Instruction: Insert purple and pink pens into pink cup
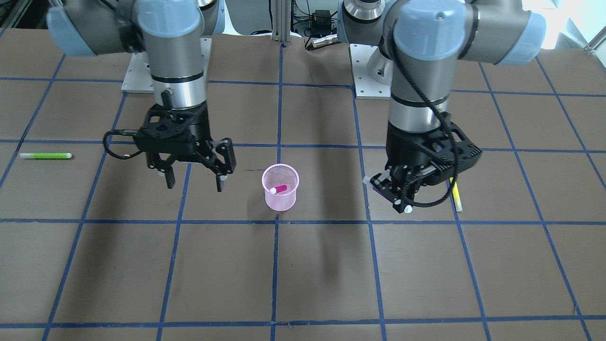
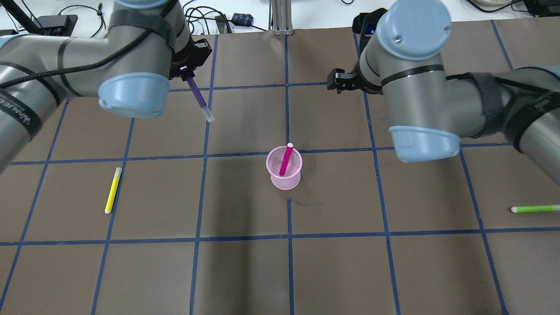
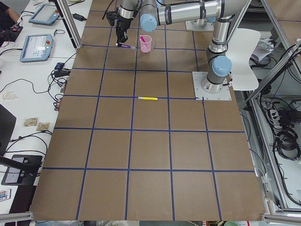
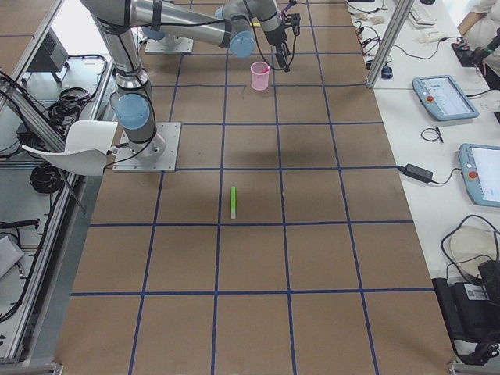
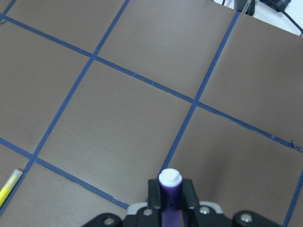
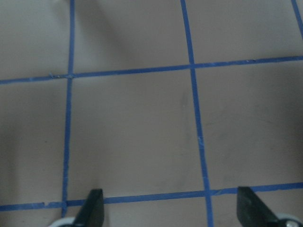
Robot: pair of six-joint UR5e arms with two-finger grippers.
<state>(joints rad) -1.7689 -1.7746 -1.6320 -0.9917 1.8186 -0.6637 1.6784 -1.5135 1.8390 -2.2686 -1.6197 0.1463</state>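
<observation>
We see L fingers (image 5: 153, 193) pinching the purple pen (image 2: 197, 97), which is held at a slant and well apart from the pink cup (image 2: 285, 181). R fingers (image 1: 220, 180) are spread w/ nothing between them, near the cup. Pink pen (image 2: 285, 161) leans inside the cup. Yellow pen (image 2: 112, 190) & green pen (image 2: 534, 209) lie flat on the surface (image 2: 245, 271), on opposite sides.

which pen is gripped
The purple pen, in the left gripper; the pink pen is in the pink cup, yellow pen and green pen lie loose.

The jaws clamp a purple pen (image 5: 169, 195) (white-tipped); a yellow pen (image 5: 9, 185) lies lower left
</observation>
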